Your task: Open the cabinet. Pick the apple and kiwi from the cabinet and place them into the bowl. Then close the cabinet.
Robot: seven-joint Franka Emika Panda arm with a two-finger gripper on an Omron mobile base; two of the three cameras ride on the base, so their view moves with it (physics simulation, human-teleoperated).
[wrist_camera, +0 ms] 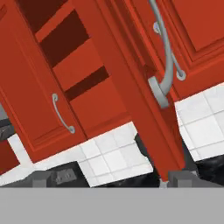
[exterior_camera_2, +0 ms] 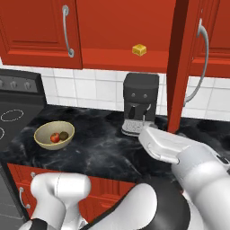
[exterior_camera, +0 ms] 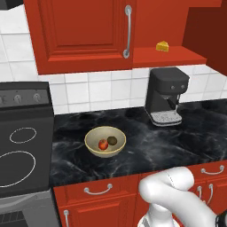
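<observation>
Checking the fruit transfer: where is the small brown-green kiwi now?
In the tan speckled bowl on the black counter, the kiwi lies right of the red apple.

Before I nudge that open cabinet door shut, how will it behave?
The open door looks rigid, so it will probably swing on its hinges rather than flex. It stands edge-on, so a sideways push should close it. Its smooth silver handle might slip from the pincer.
</observation>
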